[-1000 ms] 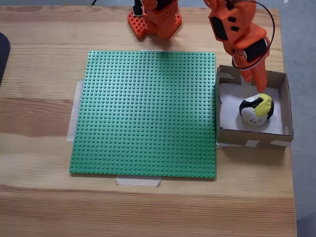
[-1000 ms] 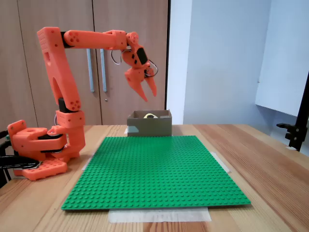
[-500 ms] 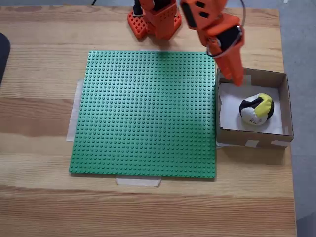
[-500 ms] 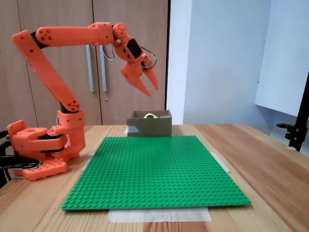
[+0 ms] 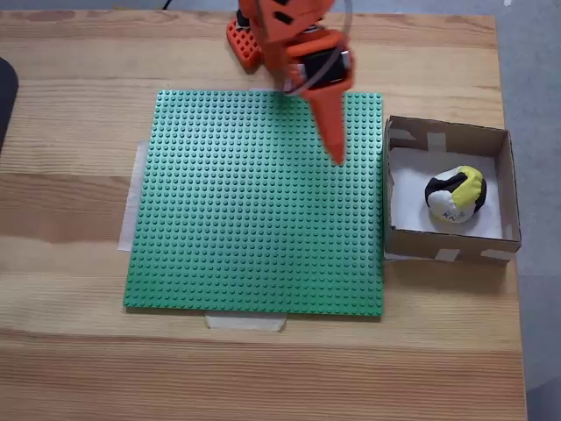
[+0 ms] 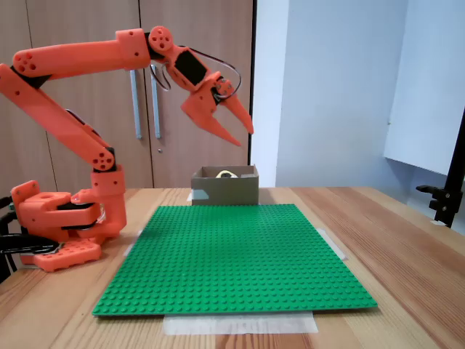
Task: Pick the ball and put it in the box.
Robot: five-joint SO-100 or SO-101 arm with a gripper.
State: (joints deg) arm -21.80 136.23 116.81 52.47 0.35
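The ball [image 5: 456, 193], patched yellow, black and white, lies inside the brown cardboard box [image 5: 447, 246] on its white bottom, at the right of the table. From the side, the top of the ball [image 6: 225, 174] peeks over the rim of the box [image 6: 225, 192]. My orange gripper [image 5: 337, 156] hangs over the right part of the green baseplate, left of the box and well apart from it. In the side view the gripper [image 6: 245, 137] is high above the table, its two fingers spread a little, open, with nothing between them.
A large green studded baseplate [image 5: 263, 202] is taped to the wooden table. The arm's base [image 6: 62, 225] stands at the far edge of the plate. A dark object [image 5: 4, 96] sits at the left edge. The table ends just right of the box.
The arm has swung away from above the box, leftward over the baseplate, and lifted. The ball stays in the box, unmoved.
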